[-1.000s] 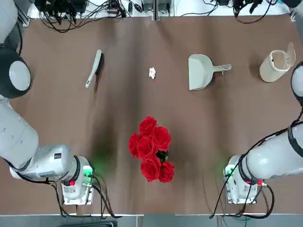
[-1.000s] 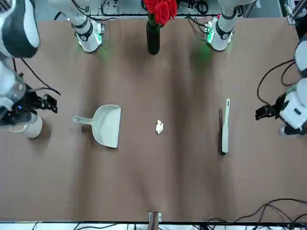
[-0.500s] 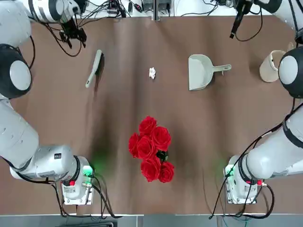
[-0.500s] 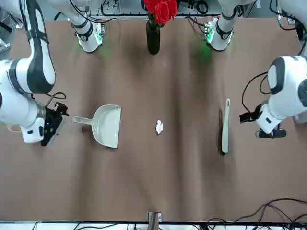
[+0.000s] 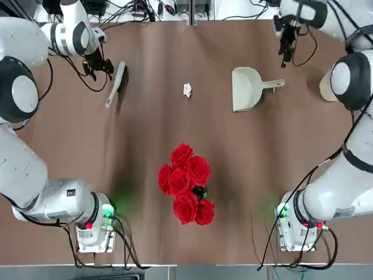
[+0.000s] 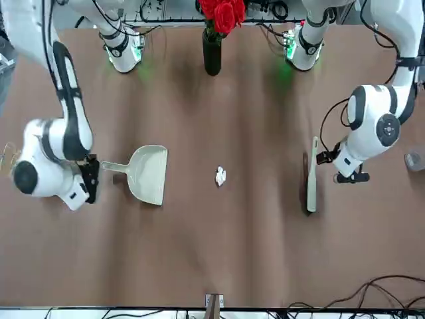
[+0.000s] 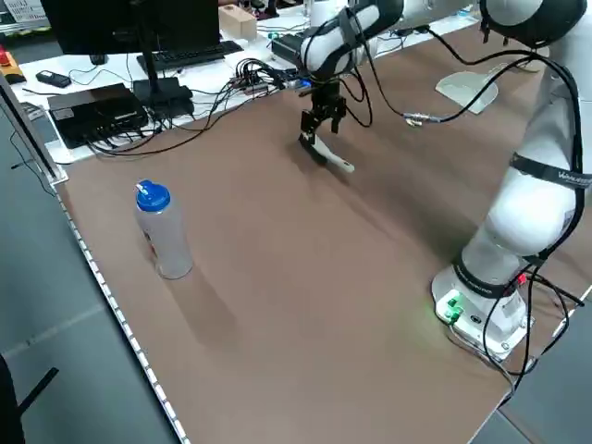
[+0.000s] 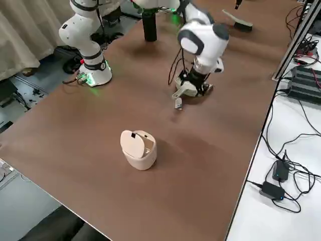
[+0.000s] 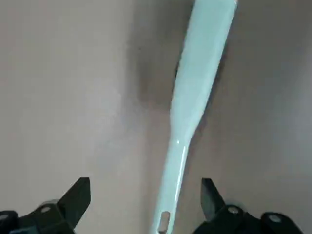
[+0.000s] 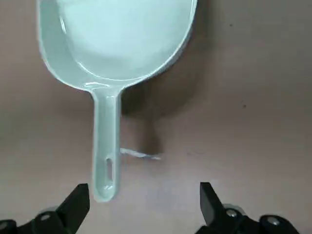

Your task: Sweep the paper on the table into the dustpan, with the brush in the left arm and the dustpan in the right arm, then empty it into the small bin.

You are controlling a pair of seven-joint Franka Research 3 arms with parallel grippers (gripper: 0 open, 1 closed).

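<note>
The brush [image 5: 116, 85] lies flat on the table [image 5: 145, 128] at the far left, its pale mint handle [image 9: 194, 92] running out from between my left gripper's open fingers [image 9: 78, 197]. That left gripper [image 5: 98, 67] hovers just beside and above the brush, holding nothing. The dustpan [image 5: 246, 88] lies at the far right, handle [image 10: 105, 156] pointing toward the bin. My right gripper [image 5: 285, 49] hangs open above that handle, empty. The paper [image 5: 187, 89] sits between brush and dustpan. The small bin [image 8: 139, 149] stands beyond the dustpan, lid tilted.
A bunch of red roses [image 5: 186, 184] in a dark vase [image 6: 212, 50] stands mid-table near the arm bases. A water bottle [image 7: 162, 231] stands toward the table's left edge. Cables and electronics [image 5: 116, 11] line the far edge.
Both arms swung in from the outer table edges: the left gripper came to the brush, the right gripper to the dustpan handle. Both stayed open; the objects did not move.
</note>
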